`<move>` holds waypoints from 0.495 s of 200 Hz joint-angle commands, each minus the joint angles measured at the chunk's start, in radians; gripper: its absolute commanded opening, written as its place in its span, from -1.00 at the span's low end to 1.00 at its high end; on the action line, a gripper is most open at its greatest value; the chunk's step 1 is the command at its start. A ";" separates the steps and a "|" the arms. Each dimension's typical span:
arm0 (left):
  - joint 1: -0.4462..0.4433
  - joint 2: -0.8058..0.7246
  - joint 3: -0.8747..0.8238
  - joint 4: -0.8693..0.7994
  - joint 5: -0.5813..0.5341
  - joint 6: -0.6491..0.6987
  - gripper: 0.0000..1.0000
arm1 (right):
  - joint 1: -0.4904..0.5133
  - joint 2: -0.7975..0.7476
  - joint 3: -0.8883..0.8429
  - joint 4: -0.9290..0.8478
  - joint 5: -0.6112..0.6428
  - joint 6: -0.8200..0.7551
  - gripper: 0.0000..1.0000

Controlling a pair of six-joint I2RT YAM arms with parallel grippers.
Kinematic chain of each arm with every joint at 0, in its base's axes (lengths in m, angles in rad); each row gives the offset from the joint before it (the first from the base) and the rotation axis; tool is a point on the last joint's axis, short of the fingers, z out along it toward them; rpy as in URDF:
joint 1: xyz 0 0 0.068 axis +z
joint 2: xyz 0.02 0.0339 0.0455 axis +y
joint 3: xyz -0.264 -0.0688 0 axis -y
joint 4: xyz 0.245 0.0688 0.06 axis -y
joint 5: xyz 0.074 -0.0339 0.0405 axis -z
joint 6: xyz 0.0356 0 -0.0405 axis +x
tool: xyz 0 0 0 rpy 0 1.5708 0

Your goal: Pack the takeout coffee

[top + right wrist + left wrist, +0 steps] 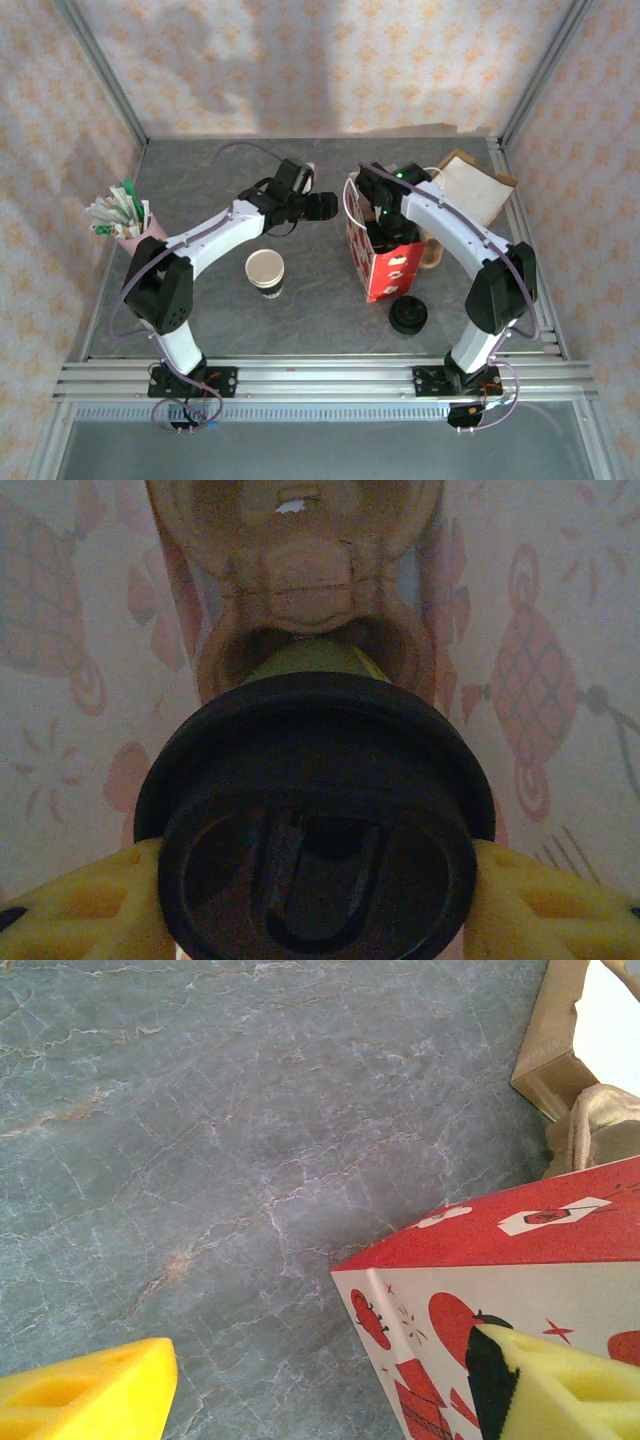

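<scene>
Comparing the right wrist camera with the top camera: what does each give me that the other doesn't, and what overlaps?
Right wrist: the coffee cup, black lid up, pinched between the yellow fingers, with a cardboard cup tray beyond it. Top camera: the lidless cup, the stack of lids and the left hand, open beside the bag. Both: the red bag and the right hand inside it.

The lidless cup (265, 269) stands left of the bag (385, 275) on the worktop (200, 180), with the lid stack (408, 316) before the bag. The takeout coffee (315, 830) is inside the bag.
</scene>
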 commanded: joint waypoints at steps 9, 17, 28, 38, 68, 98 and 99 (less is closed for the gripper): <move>-0.005 0.011 0.032 -0.023 -0.033 0.015 0.55 | -0.012 0.025 -0.042 0.034 0.001 -0.006 0.08; -0.004 0.011 0.032 -0.023 -0.033 0.015 0.55 | -0.014 0.027 -0.055 0.043 -0.001 -0.006 0.08; -0.005 0.011 0.034 -0.025 -0.032 0.016 0.55 | -0.014 0.031 -0.075 0.062 -0.005 -0.005 0.08; -0.006 0.012 0.036 -0.024 -0.031 0.017 0.55 | -0.016 0.037 -0.090 0.076 -0.008 -0.002 0.08; -0.005 0.009 0.036 -0.029 -0.033 0.020 0.55 | -0.016 0.054 -0.115 0.098 -0.016 0.000 0.08; -0.005 0.005 0.034 -0.032 -0.035 0.021 0.55 | -0.016 0.049 -0.107 0.098 -0.018 0.002 0.08; -0.005 0.005 0.034 -0.032 -0.035 0.021 0.55 | -0.016 0.050 -0.107 0.098 -0.017 0.001 0.08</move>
